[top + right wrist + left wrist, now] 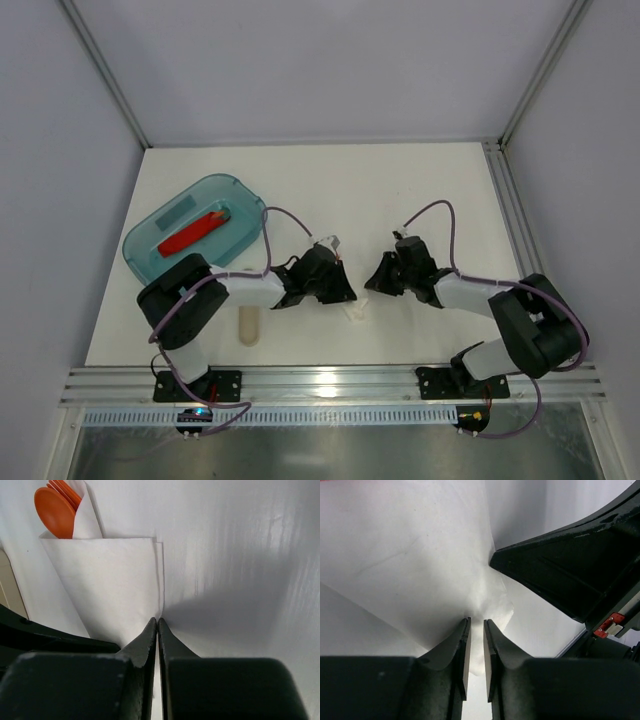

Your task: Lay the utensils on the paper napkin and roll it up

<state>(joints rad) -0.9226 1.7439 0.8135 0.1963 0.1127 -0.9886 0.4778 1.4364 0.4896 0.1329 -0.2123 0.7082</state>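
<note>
The thin sheet could have torn or sprung open from here. Both grippers bore on the same small paper napkin [115,575], and a pull in opposite directions, or a drag along the table [400,190], would probably have split it or slid the orange plastic utensils [52,505] out of their open-topped wrap. The right gripper [158,621] had its jaws pressed together at the centre of its wrist view, with the napkin's right edge running into their tips, apparently nipped. The left gripper [476,622], at the bottom centre of its view, stood almost closed on a lobe of the paper. The napkin lay centre-left in the right wrist view, matte, white, softly creased and folded into a cone. The utensils, glossy and rounded, poked out at the upper left.
</note>
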